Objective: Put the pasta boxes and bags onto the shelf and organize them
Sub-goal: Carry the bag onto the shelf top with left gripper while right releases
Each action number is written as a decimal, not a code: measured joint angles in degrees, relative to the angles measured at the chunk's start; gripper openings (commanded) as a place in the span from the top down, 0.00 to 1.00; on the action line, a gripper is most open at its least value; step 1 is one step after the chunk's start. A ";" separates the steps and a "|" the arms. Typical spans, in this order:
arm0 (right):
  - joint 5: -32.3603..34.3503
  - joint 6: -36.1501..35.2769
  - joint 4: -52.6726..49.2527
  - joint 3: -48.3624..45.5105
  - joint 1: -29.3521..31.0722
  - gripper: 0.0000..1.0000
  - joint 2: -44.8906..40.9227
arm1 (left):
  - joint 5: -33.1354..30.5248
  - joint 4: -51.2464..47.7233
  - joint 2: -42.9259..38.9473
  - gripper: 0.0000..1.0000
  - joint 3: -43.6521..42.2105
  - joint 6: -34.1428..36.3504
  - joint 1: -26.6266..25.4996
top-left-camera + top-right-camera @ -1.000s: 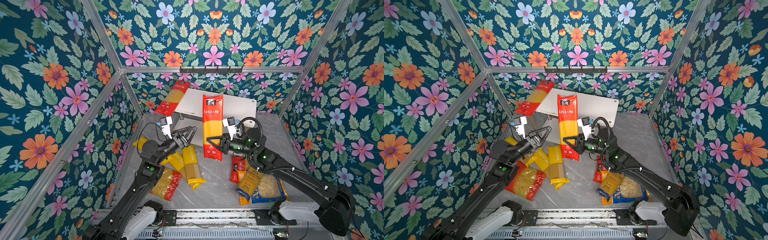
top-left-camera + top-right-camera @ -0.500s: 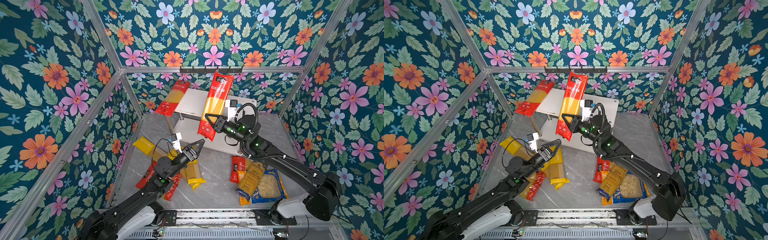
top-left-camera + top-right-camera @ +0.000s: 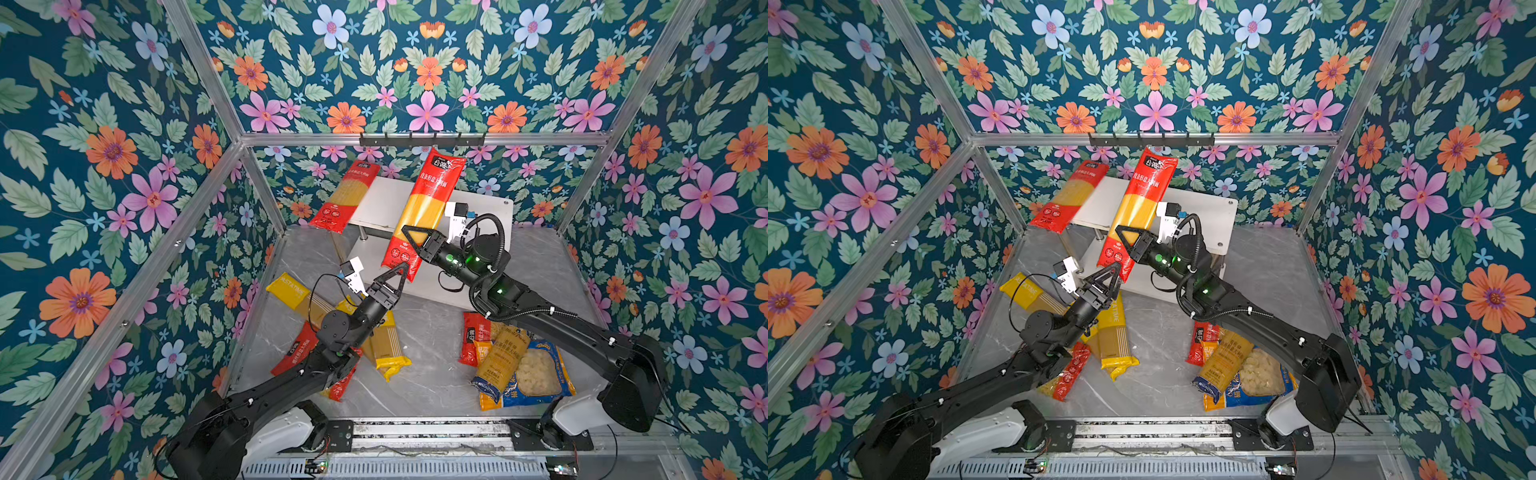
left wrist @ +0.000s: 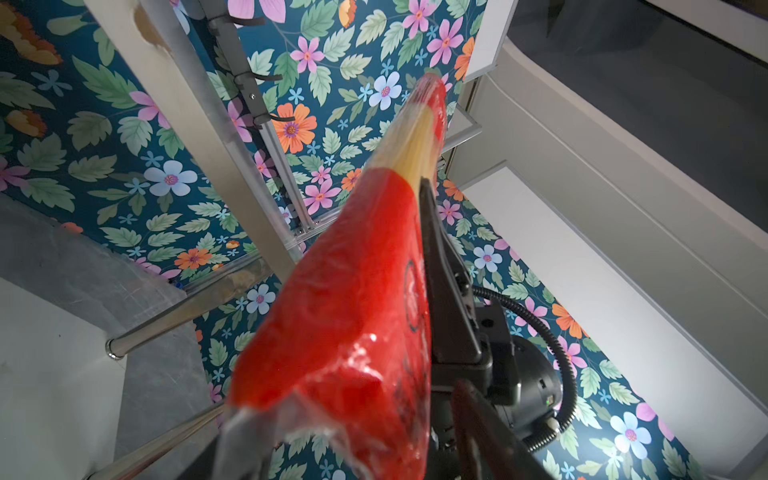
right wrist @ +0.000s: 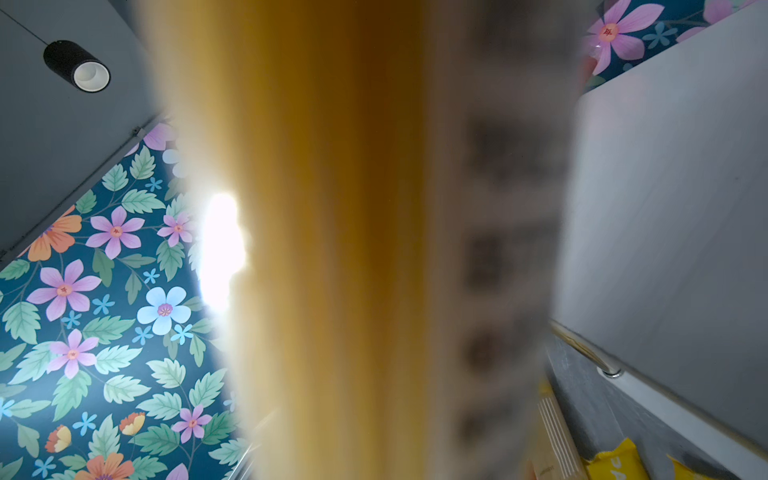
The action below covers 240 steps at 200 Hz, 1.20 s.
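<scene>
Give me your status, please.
Right gripper shut on red spaghetti pack over shelf. Left gripper around its lower end, grip unclear. Second pack at shelf edge.

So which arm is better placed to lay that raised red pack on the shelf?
Right. The right gripper clamps the red pack mid-length, close to the shelf. The left gripper sits only at the pack's lower end.

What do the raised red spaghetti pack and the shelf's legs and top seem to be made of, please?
Spaghetti pack: thin glossy plastic film, judging by its crinkled, shiny end and clear window. Shelf legs: polished metal, probably chrome-plated, given mirror-like reflections. Shelf top: smooth matte white board, perhaps painted wood or plastic.
</scene>
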 measured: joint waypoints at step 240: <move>2.84 1.07 3.43 -10.84 0.07 0.23 -7.21 | -11.80 -21.40 -6.51 1.00 8.17 4.72 1.27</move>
